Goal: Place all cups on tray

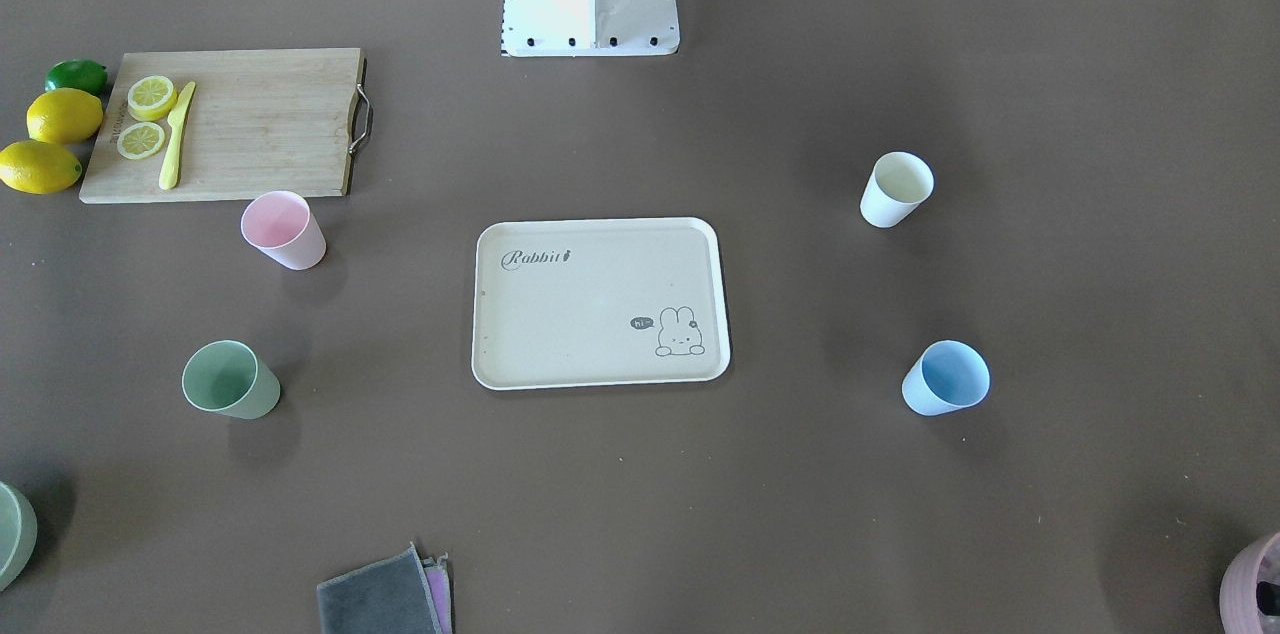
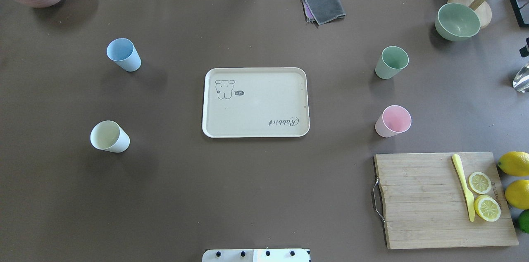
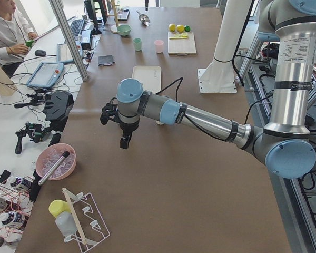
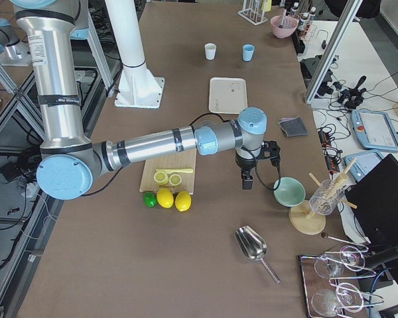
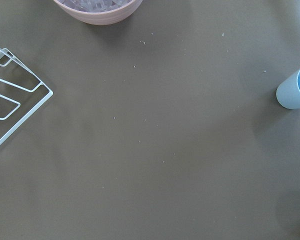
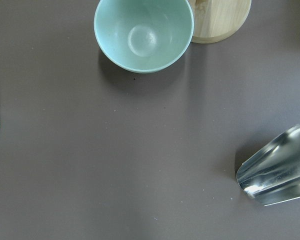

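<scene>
Spanning every view, the matte brown table (image 2: 248,196) carries all the objects. Both arms are brushed-metal tubes with pale blue joint caps. The left arm (image 3: 200,118) reaches out roughly level over bare tabletop, its wrist bent so that the tool end points down. The right arm (image 4: 152,144) stretches level to the right of the bamboo cutting board (image 2: 421,200), which is rectangular, straight-grained and fitted with a metal handle; this wrist is also turned down.

The tray (image 2: 256,109) is a smooth cream rectangle with rounded corners and a raised rim. It lies flat at the table's centre and bears a "Rabbit" script and a bunny drawing. A round sage-green bowl (image 2: 457,21) sits at the far right corner.

The four cups are matte, tapered and handle-less. All stand upright on the table, well apart from the tray. The blue cup (image 2: 124,55) and cream cup (image 2: 109,137) are on the robot's left; the green cup (image 2: 391,63) and pink cup (image 2: 392,121) are on its right, the pink one near the board.

The left gripper (image 3: 125,143) hangs above the table surface, and the right gripper (image 4: 247,182) hangs beside the bowl. Each shows only in a side view, so whether its fingers are parted or closed cannot be told.
</scene>
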Tool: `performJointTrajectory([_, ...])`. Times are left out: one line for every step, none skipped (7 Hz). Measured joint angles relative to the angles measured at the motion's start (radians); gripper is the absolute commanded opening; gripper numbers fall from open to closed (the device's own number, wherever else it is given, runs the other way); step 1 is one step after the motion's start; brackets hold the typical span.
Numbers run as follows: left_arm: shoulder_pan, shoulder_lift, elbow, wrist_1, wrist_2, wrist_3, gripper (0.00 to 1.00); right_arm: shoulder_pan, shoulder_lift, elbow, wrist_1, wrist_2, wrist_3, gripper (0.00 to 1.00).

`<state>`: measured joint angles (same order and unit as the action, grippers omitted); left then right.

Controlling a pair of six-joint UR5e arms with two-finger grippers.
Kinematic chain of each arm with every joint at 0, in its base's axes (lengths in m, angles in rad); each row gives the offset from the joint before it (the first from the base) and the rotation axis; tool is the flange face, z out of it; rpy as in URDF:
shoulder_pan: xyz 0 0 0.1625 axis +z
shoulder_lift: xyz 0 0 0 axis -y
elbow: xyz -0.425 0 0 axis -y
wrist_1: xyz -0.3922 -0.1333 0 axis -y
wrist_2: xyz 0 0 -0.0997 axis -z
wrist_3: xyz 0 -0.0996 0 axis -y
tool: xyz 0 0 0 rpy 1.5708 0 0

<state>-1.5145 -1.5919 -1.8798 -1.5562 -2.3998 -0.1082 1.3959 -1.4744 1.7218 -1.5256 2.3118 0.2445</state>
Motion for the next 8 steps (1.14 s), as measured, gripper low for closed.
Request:
performJointTrajectory([0.003, 0.001, -0.006, 0.0, -0.003, -0.004, 0.97, 0.0, -0.005, -0.003, 0.032, 0.017, 0.002, 1.0])
performJointTrajectory([0.018, 0.003, -0.012, -0.003, -0.005, -0.006, 0.98, -0.004, -0.009, -0.004, 0.058, 0.036, 0.005, 1.0])
performJointTrajectory([0.051, 0.004, -0.023, -0.013, -0.004, -0.033, 0.98, -0.022, -0.009, 0.002, 0.074, 0.054, 0.008, 1.0])
performJointTrajectory([0.106, 0.004, -0.035, -0.049, -0.002, -0.118, 0.98, -0.054, -0.008, 0.019, 0.086, 0.067, 0.022, 1.0])
performJointTrajectory([0.177, 0.005, -0.044, -0.129, 0.009, -0.265, 0.98, -0.095, -0.009, 0.051, 0.092, 0.069, 0.07, 1.0])
performJointTrajectory([0.26, 0.005, -0.053, -0.217, 0.045, -0.427, 0.98, -0.146, -0.011, 0.097, 0.096, 0.066, 0.145, 1.0])
performJointTrajectory([0.351, 0.003, -0.073, -0.276, 0.105, -0.56, 0.98, -0.209, -0.012, 0.138, 0.098, 0.057, 0.224, 0.99])
performJointTrajectory([0.43, 0.001, -0.101, -0.302, 0.15, -0.658, 0.98, -0.284, -0.012, 0.167, 0.099, 0.021, 0.301, 0.95])
